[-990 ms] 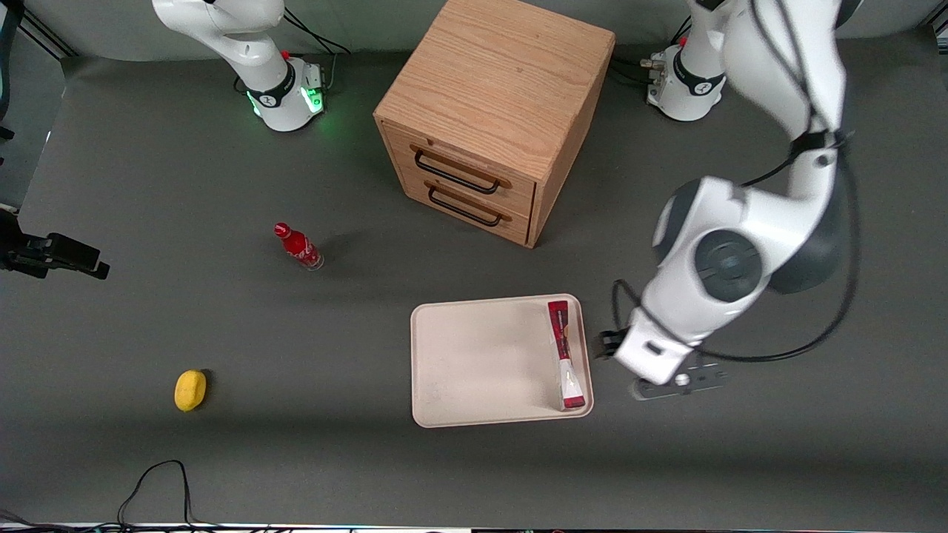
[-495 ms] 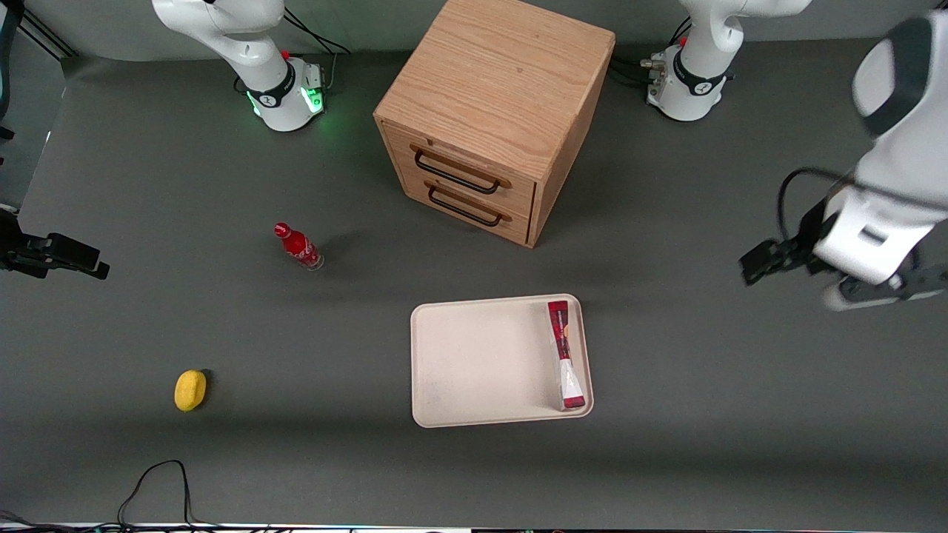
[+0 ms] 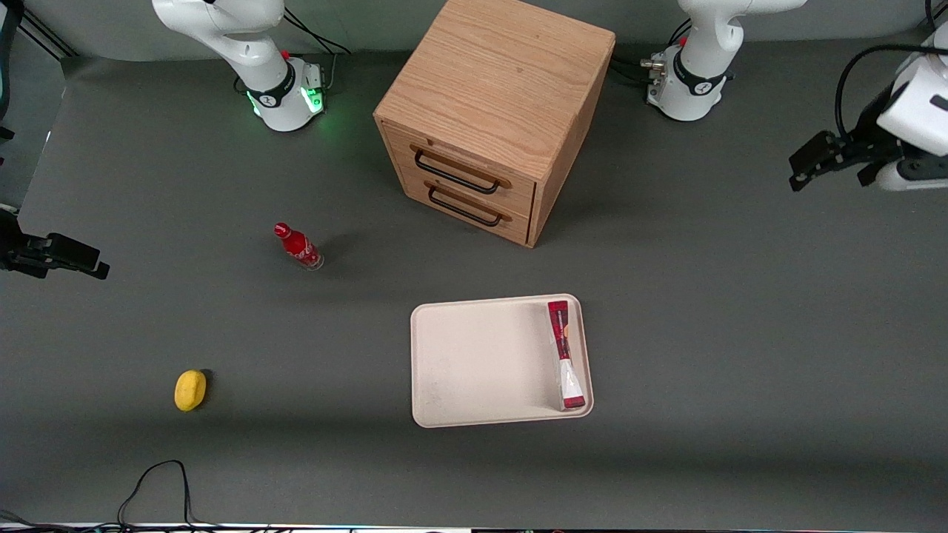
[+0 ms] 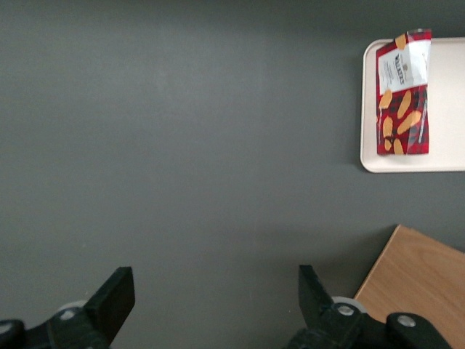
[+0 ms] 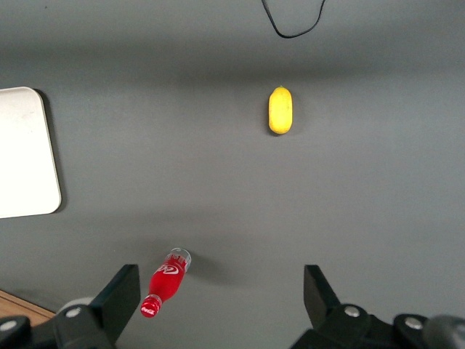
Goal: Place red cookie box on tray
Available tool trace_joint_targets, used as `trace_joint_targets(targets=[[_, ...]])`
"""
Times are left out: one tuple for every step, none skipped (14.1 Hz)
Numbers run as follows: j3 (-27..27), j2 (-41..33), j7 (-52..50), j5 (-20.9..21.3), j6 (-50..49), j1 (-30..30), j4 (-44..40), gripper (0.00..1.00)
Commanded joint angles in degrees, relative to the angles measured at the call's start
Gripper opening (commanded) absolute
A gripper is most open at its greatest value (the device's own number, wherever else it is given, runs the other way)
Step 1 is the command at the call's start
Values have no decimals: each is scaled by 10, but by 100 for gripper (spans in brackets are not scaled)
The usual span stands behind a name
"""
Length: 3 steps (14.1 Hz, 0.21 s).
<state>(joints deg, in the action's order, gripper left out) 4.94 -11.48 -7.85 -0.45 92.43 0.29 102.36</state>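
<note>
The red cookie box (image 3: 564, 355) stands on its long narrow side in the cream tray (image 3: 481, 363), along the tray's short rim nearest the working arm's end. In the left wrist view the red cookie box (image 4: 403, 94) shows its red face with biscuit pictures, resting inside the tray (image 4: 443, 163). My gripper (image 3: 833, 166) hangs high above the bare table, well off toward the working arm's end and farther from the front camera than the tray. The gripper (image 4: 214, 283) is open, with only grey table between its fingers.
A wooden two-drawer cabinet (image 3: 492, 111) stands farther from the front camera than the tray; its corner shows near the gripper (image 4: 414, 283). A small red bottle (image 3: 298, 246) and a yellow fruit (image 3: 190, 390) lie toward the parked arm's end. A black cable (image 3: 155, 481) loops near the table's front edge.
The gripper has pulled away from beside the tray, rising and swinging toward the working arm's end and away from the front camera. The box stays on the tray.
</note>
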Motion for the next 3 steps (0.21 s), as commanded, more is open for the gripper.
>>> trace_joint_targets(targets=[[20,-21,20,6,-21,16,14,100],[20,-21,34,6,-23,21,13,100],[20,-22,41,6,-23,23,13,100]])
